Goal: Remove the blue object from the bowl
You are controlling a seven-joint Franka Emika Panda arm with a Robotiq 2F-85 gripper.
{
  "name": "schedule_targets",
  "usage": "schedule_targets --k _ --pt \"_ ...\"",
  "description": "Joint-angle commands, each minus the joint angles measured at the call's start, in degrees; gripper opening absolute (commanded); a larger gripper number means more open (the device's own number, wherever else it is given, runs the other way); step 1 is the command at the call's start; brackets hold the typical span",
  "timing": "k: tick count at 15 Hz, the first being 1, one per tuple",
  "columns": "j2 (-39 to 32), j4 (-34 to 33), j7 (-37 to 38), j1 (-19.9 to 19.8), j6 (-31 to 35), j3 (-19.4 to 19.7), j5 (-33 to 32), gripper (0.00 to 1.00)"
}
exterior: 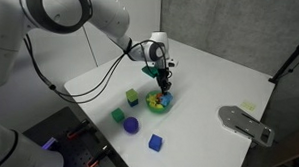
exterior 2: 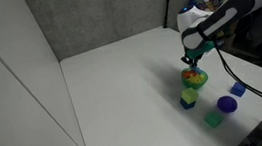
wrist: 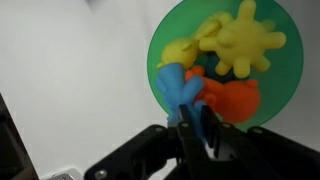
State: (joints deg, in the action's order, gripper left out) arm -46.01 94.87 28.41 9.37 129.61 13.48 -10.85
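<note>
The wrist view shows the green bowl holding yellow and orange toy shapes and the light-blue object, which lies at the bowl's near edge. My gripper is down at that edge, its two fingers closed close together on the lower end of the blue object. In both exterior views the gripper points down at a slant into the bowl. The blue object can be made out there.
On the white table near the bowl lie a green block, a teal block, a dark blue-purple ball and a royal-blue cube. A grey device sits at the table's edge. A black cable hangs from the arm.
</note>
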Motion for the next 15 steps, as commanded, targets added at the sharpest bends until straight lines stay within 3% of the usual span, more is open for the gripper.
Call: schedule_targets --k 1,8,15 --pt "3.8 2.0 1.0 0.3 -0.5 -0.1 -0.6 0.0" --pt "12.9 9.8 -0.4 -0.2 0.0 -2.0 -0.2 0.03" --pt "17.5 17.2 -2.3 -0.3 -0.8 -7.5 1.7 0.03"
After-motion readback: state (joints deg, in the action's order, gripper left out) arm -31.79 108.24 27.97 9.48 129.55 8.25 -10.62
